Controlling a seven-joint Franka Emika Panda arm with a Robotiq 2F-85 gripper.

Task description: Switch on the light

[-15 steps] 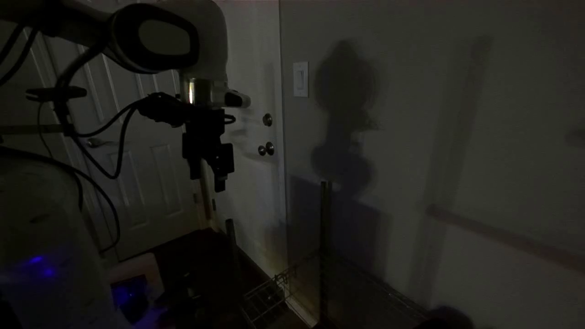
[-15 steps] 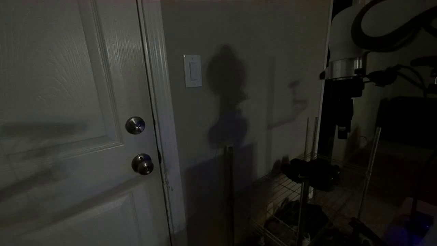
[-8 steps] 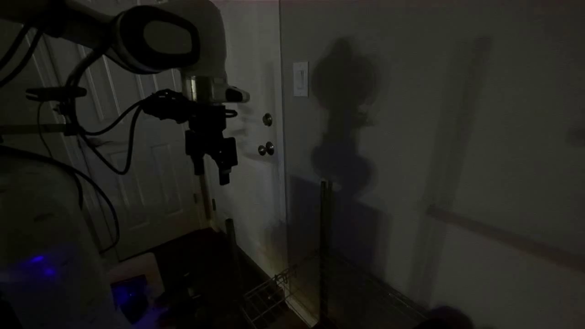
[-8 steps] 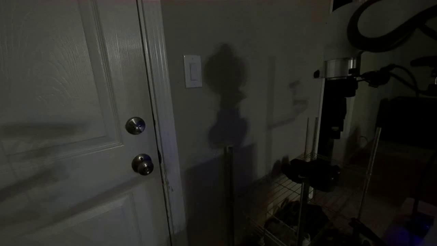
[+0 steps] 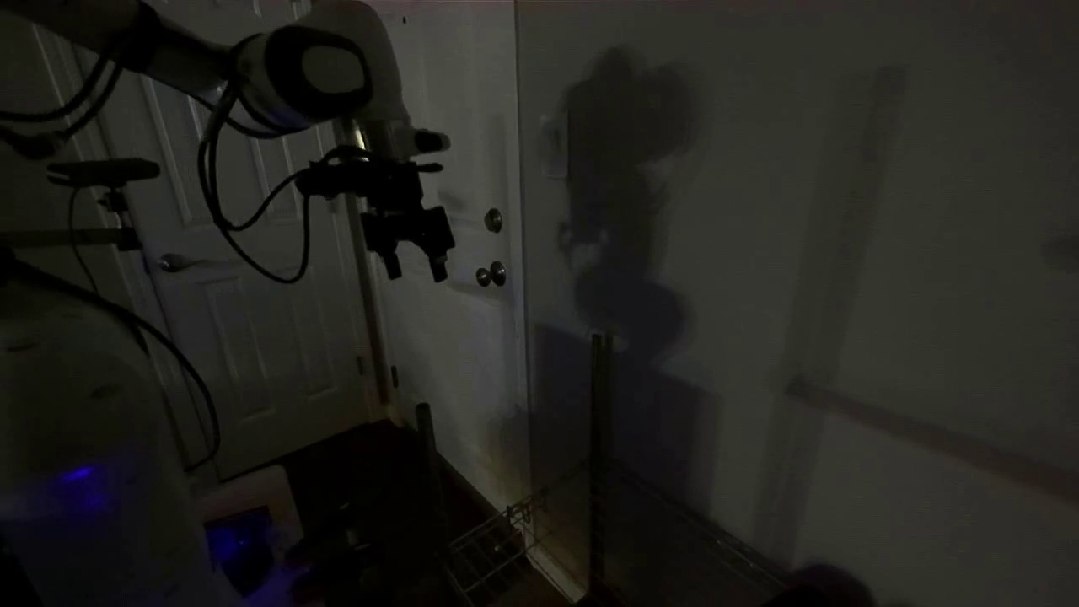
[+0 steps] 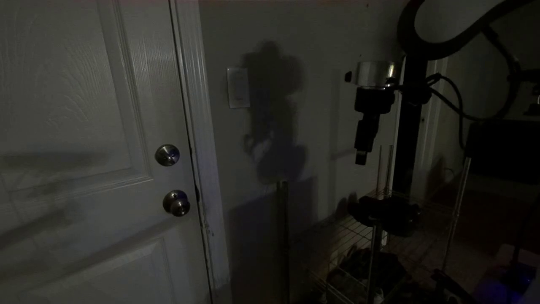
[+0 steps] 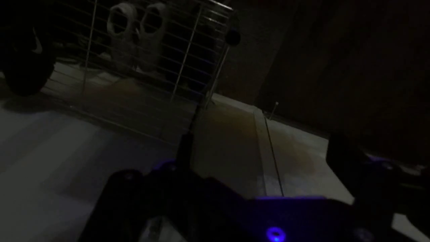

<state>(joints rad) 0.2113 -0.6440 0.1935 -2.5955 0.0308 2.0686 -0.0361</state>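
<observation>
The light's switch is a white upright wall plate with a paddle, beside the door frame; it shows in both exterior views. The arm's shadow falls over it. The lamp itself is out of view. My gripper is open and empty, pointing down, apart from the plate. In an exterior view it hangs left of the plate and lower; in an exterior view the gripper is right of it and lower. In the wrist view the fingers stand wide apart with nothing between them; the plate does not show there.
A door with a round knob and lock is left of the plate. A wire shelf with upright posts stands low by the wall. Shoes and a dark item are on it. The room is dark.
The arm has moved up and right in an exterior view, and left toward the plate in an exterior view. The gripper has tilted slightly. Its shadow has shifted onto the plate.
</observation>
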